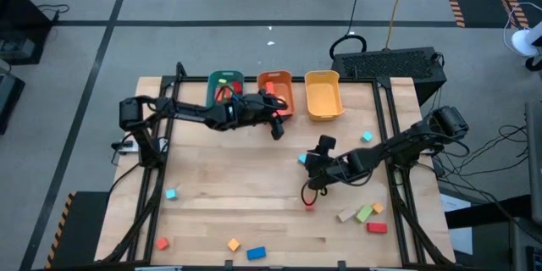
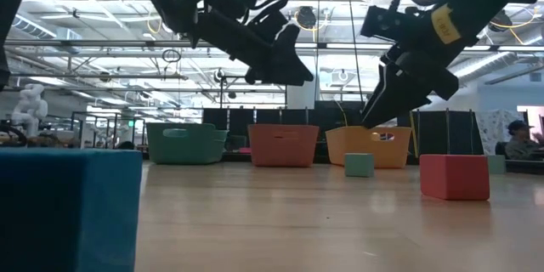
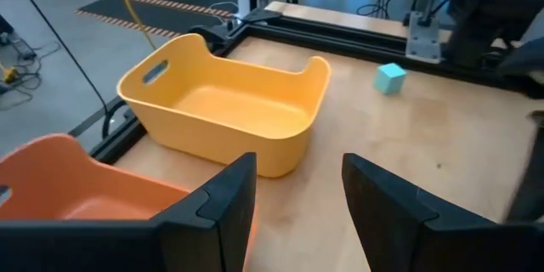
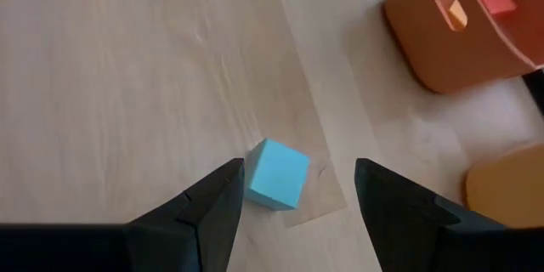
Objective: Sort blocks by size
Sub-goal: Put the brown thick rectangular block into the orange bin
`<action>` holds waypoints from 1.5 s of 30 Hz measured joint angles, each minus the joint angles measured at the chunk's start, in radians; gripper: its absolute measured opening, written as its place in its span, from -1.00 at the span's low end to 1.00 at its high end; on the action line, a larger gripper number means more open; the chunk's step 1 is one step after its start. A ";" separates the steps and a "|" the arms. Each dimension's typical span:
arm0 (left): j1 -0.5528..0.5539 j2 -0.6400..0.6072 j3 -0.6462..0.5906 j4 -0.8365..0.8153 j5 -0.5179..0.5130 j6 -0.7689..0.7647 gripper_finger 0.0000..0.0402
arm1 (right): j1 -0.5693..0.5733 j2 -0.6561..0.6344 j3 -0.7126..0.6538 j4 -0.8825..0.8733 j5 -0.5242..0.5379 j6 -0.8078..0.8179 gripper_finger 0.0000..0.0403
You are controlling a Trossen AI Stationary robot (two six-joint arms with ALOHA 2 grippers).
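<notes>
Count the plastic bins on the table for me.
3, in a row along the far edge: teal bin on the left, orange bin in the middle, partly under the left arm, yellow bin on the right. None seems hidden.

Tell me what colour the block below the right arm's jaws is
Light blue. The block lies on the table below the open right gripper's jaws; the right wrist view shows it best.

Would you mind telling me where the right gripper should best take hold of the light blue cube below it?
Probably from straight above, closing on two opposite flat sides. The light blue cube lies flat on bare table with nothing touching it, and the open right gripper is still above it, though its faces sit slightly turned to the fingers.
</notes>
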 joint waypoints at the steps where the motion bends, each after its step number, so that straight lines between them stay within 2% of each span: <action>1: -0.004 0.000 0.000 0.002 0.000 -0.007 -0.11 | -0.006 0.000 0.000 0.000 -0.008 0.005 0.04; 12: -0.080 0.000 0.000 -0.005 0.000 -0.010 -0.11 | 0.011 0.000 0.000 -0.042 -0.020 0.102 0.04; 17: -0.128 0.000 0.000 -0.005 0.000 -0.010 -0.11 | 0.040 0.000 0.001 -0.081 -0.072 0.157 0.04; 26: -0.226 -0.045 0.000 -0.047 0.000 -0.011 -0.11 | 0.114 0.000 0.101 -0.349 -0.105 0.286 0.04; 30: -0.274 -0.057 0.000 -0.054 -0.003 -0.010 -0.11 | 0.149 0.000 0.142 -0.438 -0.161 0.304 0.04; 36: -0.341 -0.059 0.000 -0.102 -0.151 -0.004 -0.11 | 0.196 0.000 0.160 -0.547 -0.288 0.356 0.04; 39: -0.367 -0.059 0.000 -0.115 -0.170 -0.012 -0.11 | 0.224 0.000 0.172 -0.602 -0.329 0.389 0.04; 45: -0.416 -0.059 0.000 -0.116 -0.170 -0.012 -0.11 | 0.264 0.000 0.184 -0.640 -0.332 0.478 0.04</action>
